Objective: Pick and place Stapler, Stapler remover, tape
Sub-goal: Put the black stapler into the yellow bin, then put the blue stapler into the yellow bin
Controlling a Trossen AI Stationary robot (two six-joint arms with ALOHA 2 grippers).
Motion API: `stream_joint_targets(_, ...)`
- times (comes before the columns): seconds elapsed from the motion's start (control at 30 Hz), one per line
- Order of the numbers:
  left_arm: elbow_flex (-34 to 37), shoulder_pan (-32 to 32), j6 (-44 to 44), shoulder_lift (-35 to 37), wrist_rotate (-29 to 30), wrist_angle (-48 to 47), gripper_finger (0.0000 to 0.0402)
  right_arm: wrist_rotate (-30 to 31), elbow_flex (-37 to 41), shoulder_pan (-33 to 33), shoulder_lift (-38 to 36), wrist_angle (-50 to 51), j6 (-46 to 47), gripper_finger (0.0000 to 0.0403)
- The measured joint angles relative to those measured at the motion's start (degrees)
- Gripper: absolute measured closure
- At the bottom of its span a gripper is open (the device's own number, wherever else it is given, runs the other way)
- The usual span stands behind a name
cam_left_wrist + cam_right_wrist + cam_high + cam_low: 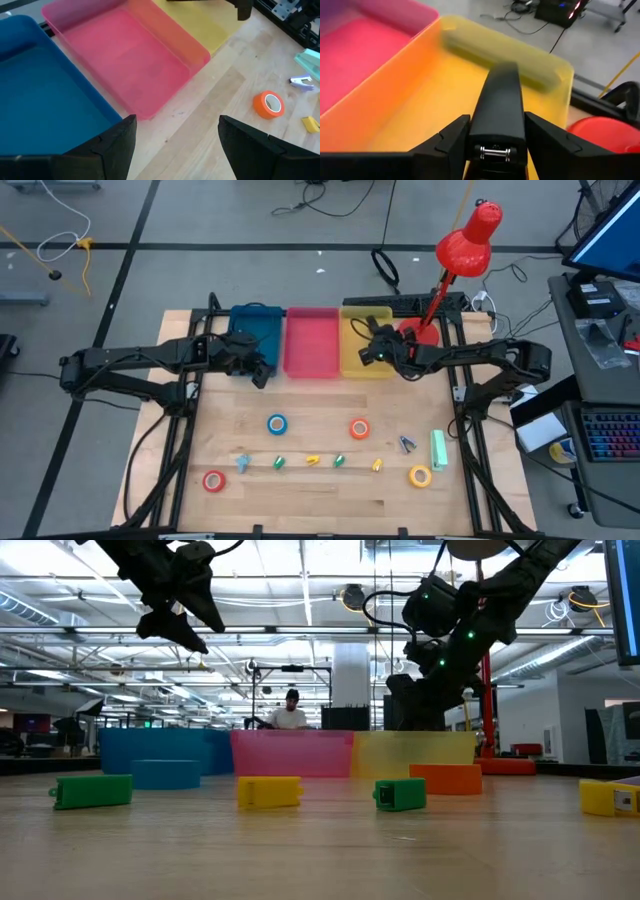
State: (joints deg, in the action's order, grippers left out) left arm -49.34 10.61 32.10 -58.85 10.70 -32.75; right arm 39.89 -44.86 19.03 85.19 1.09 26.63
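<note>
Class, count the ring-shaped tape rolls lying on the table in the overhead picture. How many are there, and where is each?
4. The blue roll lies mid-table, the orange roll to its right, the red roll near the front left, and the yellow roll at front right. None looks hidden.

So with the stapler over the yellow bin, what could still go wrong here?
1. The black stapler sits between the right gripper fingers above the yellow bin; released tilted, it might land on the rim or bounce out.
2. The red lamp stands close beside the right arm, so a wide retreat could clip it.
3. The left gripper hangs open near the blue bin and pink bin, where a careless move might nudge them.
</note>
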Motion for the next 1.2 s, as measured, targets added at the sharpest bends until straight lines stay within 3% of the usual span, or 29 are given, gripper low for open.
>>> stream_joint_targets(0.8, 0.0, 0.0, -0.5, 0.0, -0.1, 0.0, 0.0128, -7.0, 0.0, 0.0, -0.4, 5.8, 1.5, 0.022)
stream_joint_targets(1.03, 0.0, -1.0, -0.9, 0.0, -0.1, 0.0, 0.0128, -7.1, -0.1, 0.0, -8.3, 5.9, -4.7, 0.022)
stream_joint_targets(1.2, 0.0, -1.4, -1.4, 0.0, 0.2, -0.6, 0.0128, -9.3, -0.2, -0.8, -18.1, 12.8, -4.9, 0.022)
